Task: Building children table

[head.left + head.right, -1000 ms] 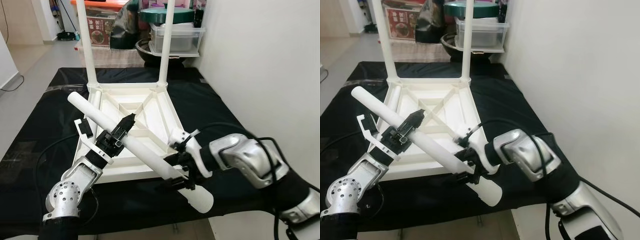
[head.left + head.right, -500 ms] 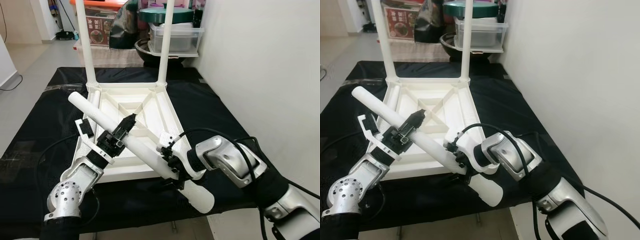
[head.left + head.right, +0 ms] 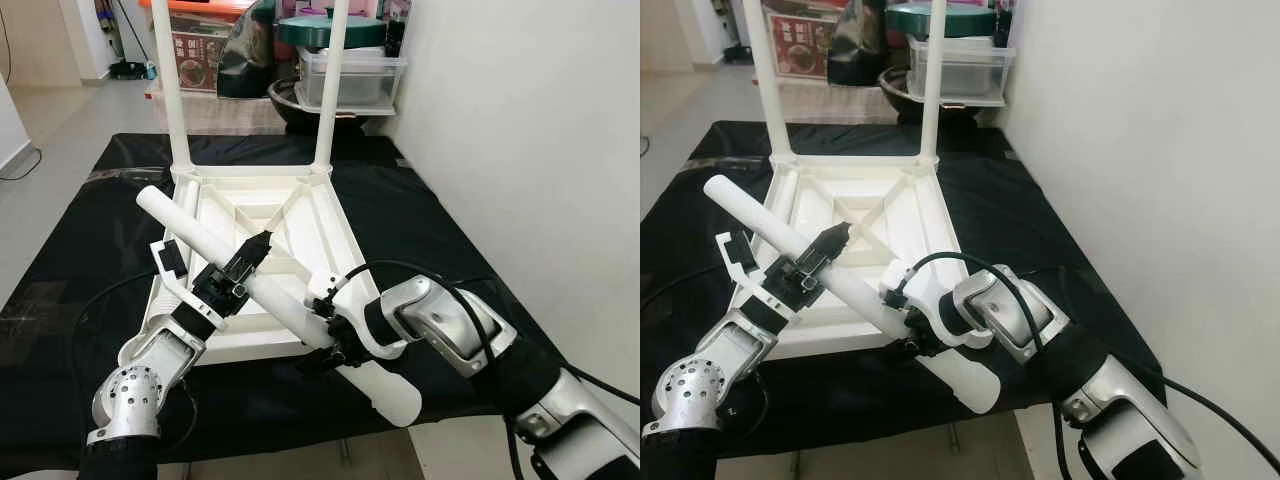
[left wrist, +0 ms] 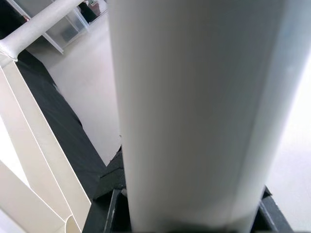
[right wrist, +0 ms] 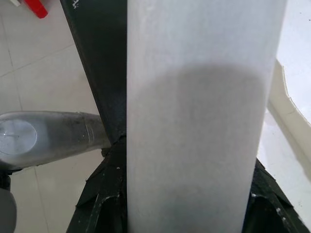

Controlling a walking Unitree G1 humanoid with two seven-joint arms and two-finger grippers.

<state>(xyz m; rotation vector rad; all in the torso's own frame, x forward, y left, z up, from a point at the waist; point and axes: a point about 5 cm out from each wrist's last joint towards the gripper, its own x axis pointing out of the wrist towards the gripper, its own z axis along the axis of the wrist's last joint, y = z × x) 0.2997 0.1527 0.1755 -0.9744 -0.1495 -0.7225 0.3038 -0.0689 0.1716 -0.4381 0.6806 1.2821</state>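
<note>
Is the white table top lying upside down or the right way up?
Upside down: the table top shows its ribbed underside, and two fitted legs point upward.

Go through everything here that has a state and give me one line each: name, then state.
Children's table top: upside down on the black cloth, ribbed underside up.
Two fitted legs: upright in the far corners.
Loose white leg: lifted, slanted above the table top, held by both grippers.
Left gripper: shut on the loose white leg.
Right gripper: shut on the loose white leg, nearer its low end.
Clear storage box: lidded.
</note>
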